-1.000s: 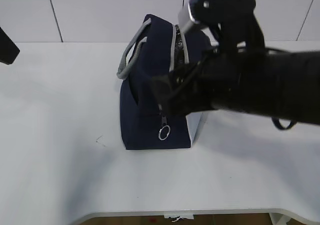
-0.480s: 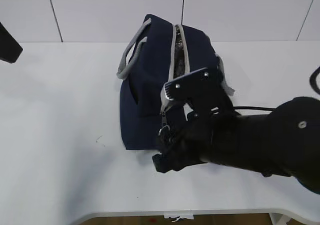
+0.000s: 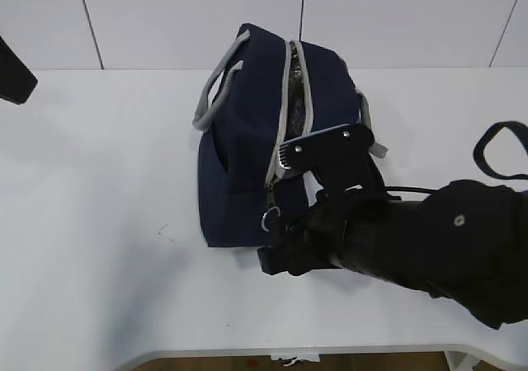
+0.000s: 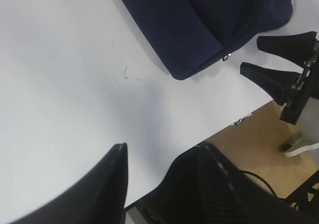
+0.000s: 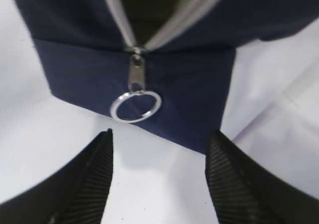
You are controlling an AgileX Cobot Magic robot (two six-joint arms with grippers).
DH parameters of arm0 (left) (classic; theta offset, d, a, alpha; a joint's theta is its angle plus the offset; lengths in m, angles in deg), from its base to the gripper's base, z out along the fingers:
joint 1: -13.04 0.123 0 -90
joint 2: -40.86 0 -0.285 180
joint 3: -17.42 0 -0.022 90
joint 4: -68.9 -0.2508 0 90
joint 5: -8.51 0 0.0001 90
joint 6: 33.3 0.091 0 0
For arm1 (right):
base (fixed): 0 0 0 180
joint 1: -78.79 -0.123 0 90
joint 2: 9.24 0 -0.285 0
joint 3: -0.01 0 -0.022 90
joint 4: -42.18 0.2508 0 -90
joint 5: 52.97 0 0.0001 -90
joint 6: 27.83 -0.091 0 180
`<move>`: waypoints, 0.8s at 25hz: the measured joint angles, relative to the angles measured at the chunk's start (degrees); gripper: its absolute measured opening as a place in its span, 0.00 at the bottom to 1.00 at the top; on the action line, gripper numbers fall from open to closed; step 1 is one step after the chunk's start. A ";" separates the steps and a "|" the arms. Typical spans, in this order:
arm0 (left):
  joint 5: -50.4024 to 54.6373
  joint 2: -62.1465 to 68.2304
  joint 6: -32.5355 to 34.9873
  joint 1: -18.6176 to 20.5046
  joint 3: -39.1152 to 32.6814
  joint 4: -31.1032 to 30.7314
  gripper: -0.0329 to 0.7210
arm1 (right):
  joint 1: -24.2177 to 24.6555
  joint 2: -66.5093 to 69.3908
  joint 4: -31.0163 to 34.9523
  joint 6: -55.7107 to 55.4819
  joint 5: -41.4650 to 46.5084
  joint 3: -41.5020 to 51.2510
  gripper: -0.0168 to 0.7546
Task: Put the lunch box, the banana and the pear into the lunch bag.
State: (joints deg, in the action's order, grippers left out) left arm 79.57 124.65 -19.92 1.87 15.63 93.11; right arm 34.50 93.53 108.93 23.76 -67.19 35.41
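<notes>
The navy lunch bag (image 3: 243, 140) lies on the white table with its grey zipper parted along the top. Its metal ring pull (image 5: 135, 106) hangs at the near end. My right gripper (image 5: 159, 139) hovers low over the table just in front of that ring, open, with nothing between its ribbed fingers (image 5: 102, 159). In the exterior view the right gripper (image 3: 276, 254) is below the ring pull (image 3: 271, 218). My left gripper (image 4: 162, 152) hovers open and empty over the table's front left. The lunch box, the banana and the pear are out of view.
The table's front edge (image 3: 247, 353) runs close behind my right arm. Part of the left arm (image 3: 12, 74) shows at the far left. A small dark mark (image 3: 165, 231) is on the table left of the bag. Grey handles (image 3: 216, 91) droop over the bag's side.
My right arm has come down from in front of the bag's top to low over the table at the bag's near end, by the ring pull. The left gripper has stayed put.
</notes>
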 joint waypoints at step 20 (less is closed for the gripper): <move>0.00 0.00 0.00 0.00 0.00 0.10 0.50 | 0.00 2.54 2.27 -1.32 -2.66 0.00 0.61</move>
State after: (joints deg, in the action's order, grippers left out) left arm 79.57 124.65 -19.92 1.87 15.63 93.21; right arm 34.50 96.07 111.21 22.44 -69.85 35.41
